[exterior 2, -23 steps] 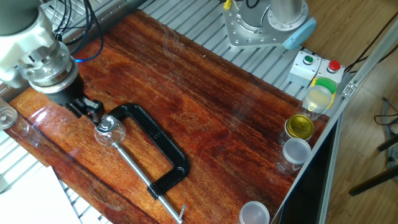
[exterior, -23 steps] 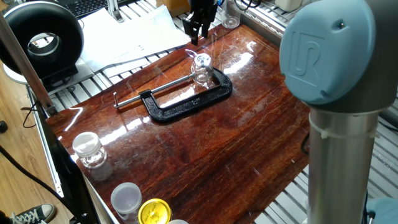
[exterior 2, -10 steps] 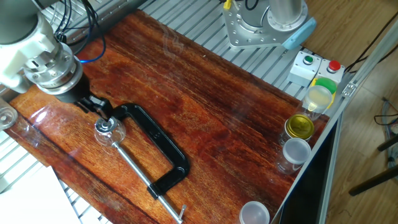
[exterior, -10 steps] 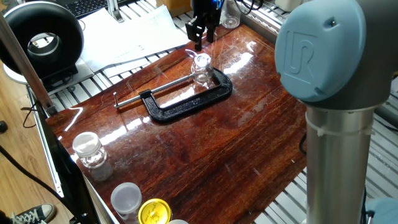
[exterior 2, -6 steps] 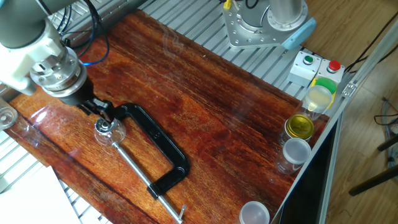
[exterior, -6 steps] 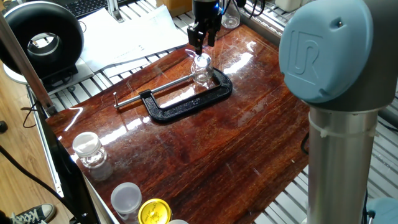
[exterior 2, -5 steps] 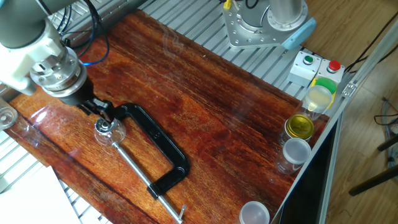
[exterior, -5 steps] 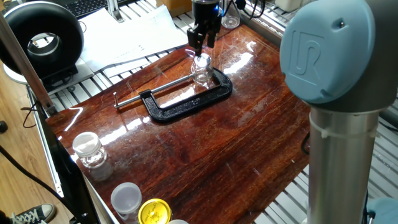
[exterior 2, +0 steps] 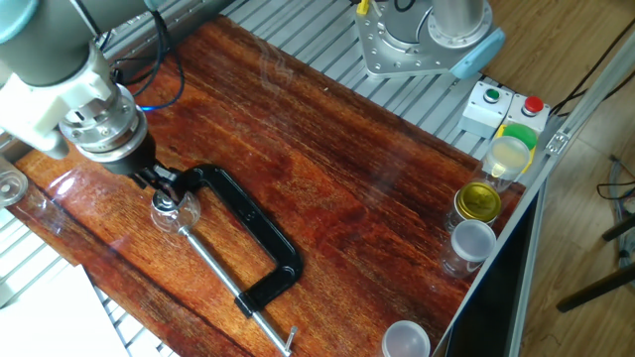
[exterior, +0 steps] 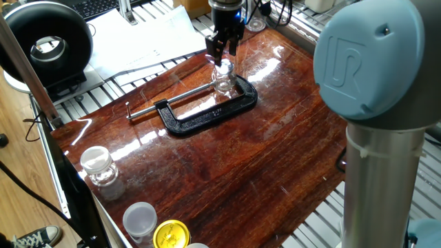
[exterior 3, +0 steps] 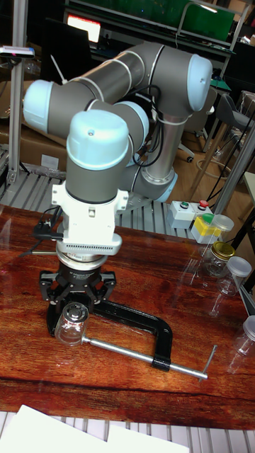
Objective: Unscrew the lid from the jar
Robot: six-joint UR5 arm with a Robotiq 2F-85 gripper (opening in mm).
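Note:
The small clear jar (exterior: 222, 82) stands upright between the jaws of a black C-clamp (exterior: 207, 116) on the wooden table (exterior: 262, 151). Its silver round lid (exterior: 222, 67) sits on top. My gripper (exterior: 222, 54) hangs straight down right over the lid, open, with a fingertip on either side just above it. From the other side, the gripper (exterior 2: 164, 185) overlaps the lid (exterior 2: 165, 206) and the jar (exterior 2: 179, 212). In the tall view the jar (exterior 3: 71, 327) stands in front of the gripper (exterior 3: 78, 294). I cannot tell whether the fingers touch the lid.
A larger clear jar with a bulbous top (exterior: 98, 169), a white translucent cup (exterior: 140, 219) and a yellow lid (exterior: 171, 234) stand at the table's near corner. The clamp's screw rod (exterior: 165, 101) sticks out leftward. A button box (exterior 2: 506, 104) sits off the table.
The gripper has come down close over the lid. Jar and clamp have not moved.

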